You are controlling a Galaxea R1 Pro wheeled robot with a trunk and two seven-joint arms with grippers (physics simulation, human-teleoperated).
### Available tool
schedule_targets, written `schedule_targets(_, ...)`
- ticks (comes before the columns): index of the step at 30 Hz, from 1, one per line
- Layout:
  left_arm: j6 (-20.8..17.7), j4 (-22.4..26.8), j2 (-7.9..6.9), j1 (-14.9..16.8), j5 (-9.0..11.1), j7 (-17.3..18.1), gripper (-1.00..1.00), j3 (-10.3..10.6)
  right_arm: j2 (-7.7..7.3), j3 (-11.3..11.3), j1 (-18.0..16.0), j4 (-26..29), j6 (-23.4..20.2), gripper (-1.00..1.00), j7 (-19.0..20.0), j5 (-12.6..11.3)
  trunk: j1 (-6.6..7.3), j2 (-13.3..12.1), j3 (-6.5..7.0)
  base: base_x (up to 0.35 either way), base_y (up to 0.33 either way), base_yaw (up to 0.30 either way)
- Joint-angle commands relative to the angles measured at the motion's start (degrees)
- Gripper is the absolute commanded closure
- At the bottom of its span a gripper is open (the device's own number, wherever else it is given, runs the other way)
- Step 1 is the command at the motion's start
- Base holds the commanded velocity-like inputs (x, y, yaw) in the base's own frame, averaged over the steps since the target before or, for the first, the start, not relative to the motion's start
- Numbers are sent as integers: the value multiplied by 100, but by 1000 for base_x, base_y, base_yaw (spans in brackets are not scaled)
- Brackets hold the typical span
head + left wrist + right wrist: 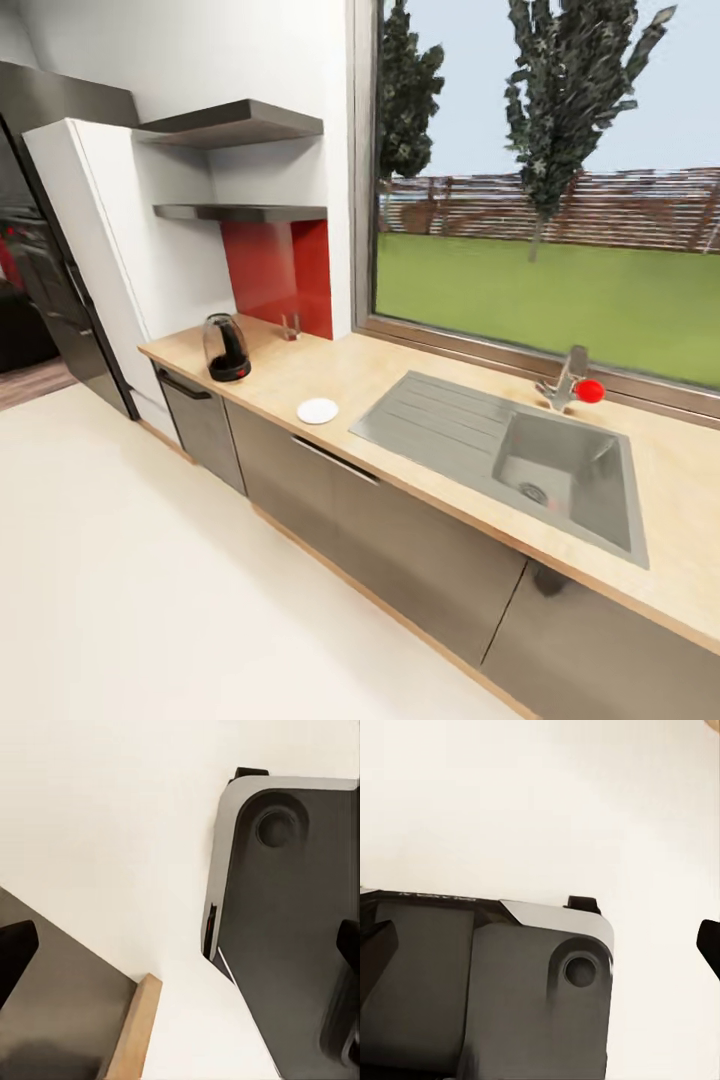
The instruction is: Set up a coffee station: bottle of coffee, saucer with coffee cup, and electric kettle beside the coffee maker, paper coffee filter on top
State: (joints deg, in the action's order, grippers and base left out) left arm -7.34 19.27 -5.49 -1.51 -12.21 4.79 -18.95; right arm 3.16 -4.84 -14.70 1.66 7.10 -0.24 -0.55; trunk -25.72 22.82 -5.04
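From the head view we look down along the countertop (400, 380), a light wood run with grey cabinet fronts and an inset steel sink (545, 470). The kettle (226, 348) stands upright near the counter's far left end, clear glass with a black base and lid. The saucer (318, 411) lies flat near the front edge, between the kettle and the sink's drainer, apart from the kettle but close to the drainer. Against the red backsplash (280, 270) we see a small clear thing (291, 327) on the counter, too small to identify. Behind the sink stands a tap (566, 380) with a red round object (590, 391) just beside it; we cannot tell whether they touch.

Two dark grey shelves (240, 212) hang on the wall above the backsplash. We see them from below or edge-on, so whatever lies on their tops is hidden. A white tall cabinet (100, 250) and a dark fridge (45, 270), cut off at the frame's left, close the counter's end. The counter's right end is cut off as well.

In the left wrist view we see pale floor (112, 832), the robot's dark base (292, 922) and a wood-edged grey panel (75, 1012). The left gripper (180, 960) shows as two dark fingertips at opposite frame edges, spread wide with nothing between them. In the right wrist view the right gripper (540, 949) looks the same, its tips far apart and released, over the base (495, 990) and floor.
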Motion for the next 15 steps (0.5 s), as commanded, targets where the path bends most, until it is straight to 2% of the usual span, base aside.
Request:
schedule_targets(1,-39,24,9,-2,-57,48,-100,-49,0,-43,-7,-9,20,-100,-3,-6,-6,10,-5,237,238,248)
schedule_targets(15,-31,24,55,-7,-70,55,-100,-47,0,-43,-7,-17,20,-100,-3,-6,-6,10,69,243,240,248)
